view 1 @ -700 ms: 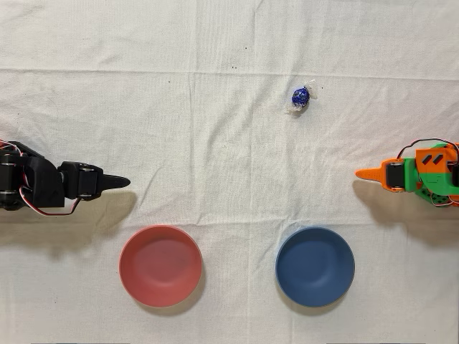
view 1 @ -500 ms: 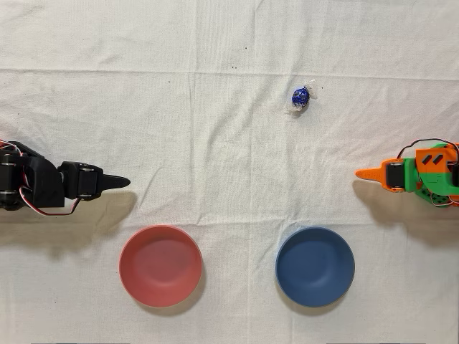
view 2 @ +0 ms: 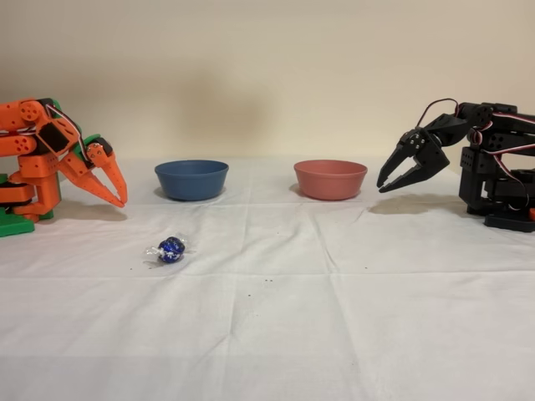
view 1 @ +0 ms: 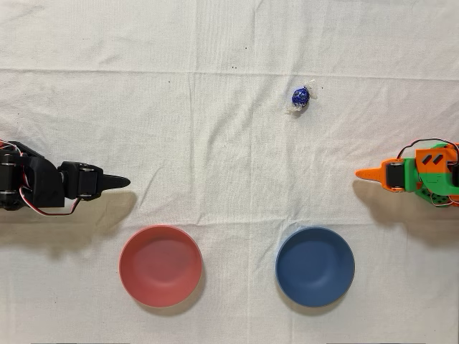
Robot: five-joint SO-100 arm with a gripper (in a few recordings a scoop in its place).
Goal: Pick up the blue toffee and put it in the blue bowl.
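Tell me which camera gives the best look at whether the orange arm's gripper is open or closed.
The wrist view. It shows the gripper from the side, its two fingers slightly apart above the cloth, holding nothing. The overhead view shows only a narrow orange point, the fingers stacked, so their gap cannot be read there.

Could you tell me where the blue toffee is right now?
In the overhead view, the blue toffee lies on the cloth right of centre, above the blue bowl.
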